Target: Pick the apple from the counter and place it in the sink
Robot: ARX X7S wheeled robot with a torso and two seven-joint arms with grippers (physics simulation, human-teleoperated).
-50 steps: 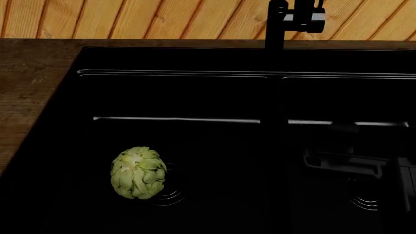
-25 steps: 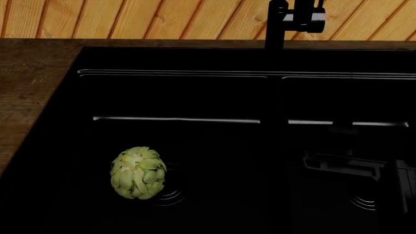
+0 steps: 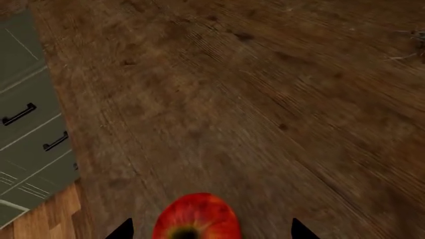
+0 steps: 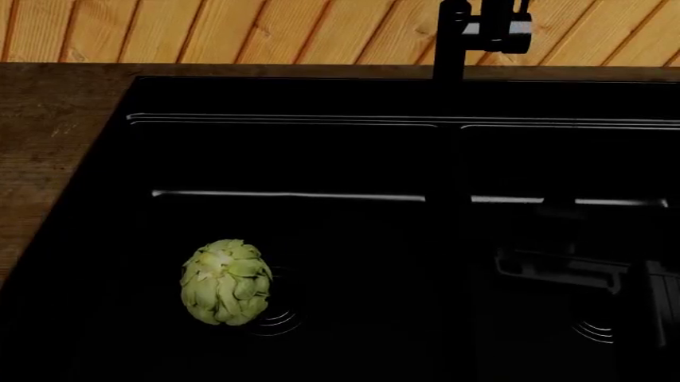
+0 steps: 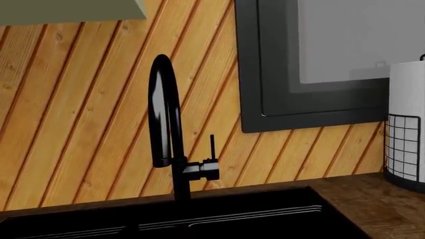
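The apple (image 3: 196, 218) sits between the left fingers (image 3: 300, 230), spread wide on either side without touching it, above the wooden tabletop (image 3: 232, 99), lined up to grasp. The sink (image 4: 351, 159) holds only an artichoke (image 4: 225, 282). The right fingers' state cannot be told.

- The artichoke (image 4: 226, 282) lies in the sink's (image 4: 318, 95) left basin, just beside the drain (image 4: 279, 312).
- The faucet (image 4: 455, 40) stands behind the sink, at the divider between the basins.
- The counter (image 4: 48, 135) runs left of and behind the sink.
- The apple (image 3: 196, 219) rests on the counter, between the left gripper's (image 3: 211, 230) fingertips.
- The paper towel holder (image 5: 406, 149) stands on the counter, well apart from the faucet.
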